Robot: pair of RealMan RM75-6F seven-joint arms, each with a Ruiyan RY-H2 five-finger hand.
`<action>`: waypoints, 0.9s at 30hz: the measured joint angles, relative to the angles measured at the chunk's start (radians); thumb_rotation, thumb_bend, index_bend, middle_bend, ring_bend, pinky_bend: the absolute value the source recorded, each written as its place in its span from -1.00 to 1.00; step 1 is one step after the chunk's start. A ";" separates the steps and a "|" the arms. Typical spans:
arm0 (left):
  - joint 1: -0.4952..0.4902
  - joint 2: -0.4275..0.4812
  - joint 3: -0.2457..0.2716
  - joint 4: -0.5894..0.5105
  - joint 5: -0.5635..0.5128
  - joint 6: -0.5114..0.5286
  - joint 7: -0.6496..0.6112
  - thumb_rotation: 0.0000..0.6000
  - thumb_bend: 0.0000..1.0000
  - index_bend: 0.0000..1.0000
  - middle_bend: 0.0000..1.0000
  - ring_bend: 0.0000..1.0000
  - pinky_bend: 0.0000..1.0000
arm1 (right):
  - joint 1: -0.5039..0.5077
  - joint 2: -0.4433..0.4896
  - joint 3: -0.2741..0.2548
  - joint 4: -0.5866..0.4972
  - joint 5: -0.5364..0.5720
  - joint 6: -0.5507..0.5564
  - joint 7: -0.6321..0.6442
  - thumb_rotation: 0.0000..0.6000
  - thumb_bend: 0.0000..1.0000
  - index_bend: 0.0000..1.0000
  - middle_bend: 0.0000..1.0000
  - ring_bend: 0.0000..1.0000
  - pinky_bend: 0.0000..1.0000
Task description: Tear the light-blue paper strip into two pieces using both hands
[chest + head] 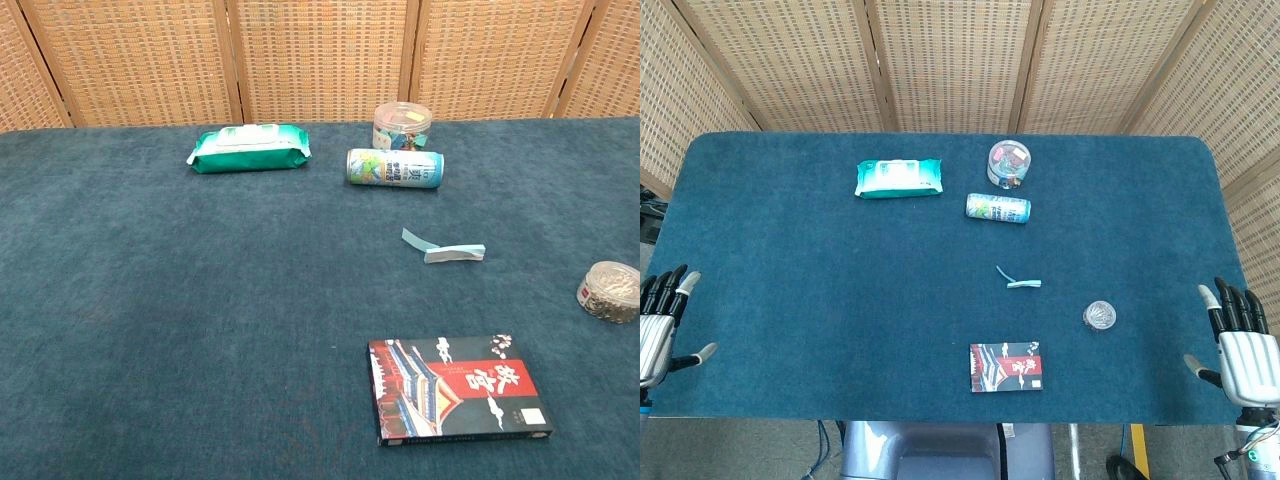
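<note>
The light-blue paper strip (1020, 281) lies bent on the dark teal cloth, a little right of the table's middle; in the chest view the strip (445, 249) shows one folded end. My left hand (662, 322) hovers at the table's left front corner, fingers spread, holding nothing. My right hand (1240, 345) is at the right front corner, fingers apart and empty. Both hands are far from the strip. Neither hand appears in the chest view.
A red-and-black box (1006, 367) lies near the front edge below the strip. A small round tin (1099, 315) sits to its right. Further back are a lying can (998, 208), a clear jar (1009, 163) and a wet-wipes pack (899, 179). Wicker screens stand behind.
</note>
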 measured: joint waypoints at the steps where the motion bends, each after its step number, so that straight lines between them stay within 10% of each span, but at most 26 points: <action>1: 0.001 -0.001 0.000 0.000 0.001 0.003 0.001 1.00 -1.00 -1.00 -1.00 -1.00 -1.00 | 0.000 0.000 -0.001 0.000 -0.001 0.000 0.001 1.00 -1.00 -1.00 -1.00 -1.00 -1.00; 14: 0.006 -0.007 -0.004 0.007 0.012 0.025 -0.005 1.00 -1.00 -1.00 -1.00 -1.00 -1.00 | 0.053 0.001 -0.005 -0.021 -0.011 -0.100 -0.012 1.00 -1.00 -1.00 -1.00 -1.00 -1.00; 27: -0.007 -0.021 -0.025 0.000 -0.038 -0.002 0.010 1.00 -1.00 -1.00 -1.00 -1.00 -1.00 | 0.417 -0.131 0.148 0.044 0.170 -0.516 -0.111 1.00 -1.00 -0.72 -1.00 -1.00 -1.00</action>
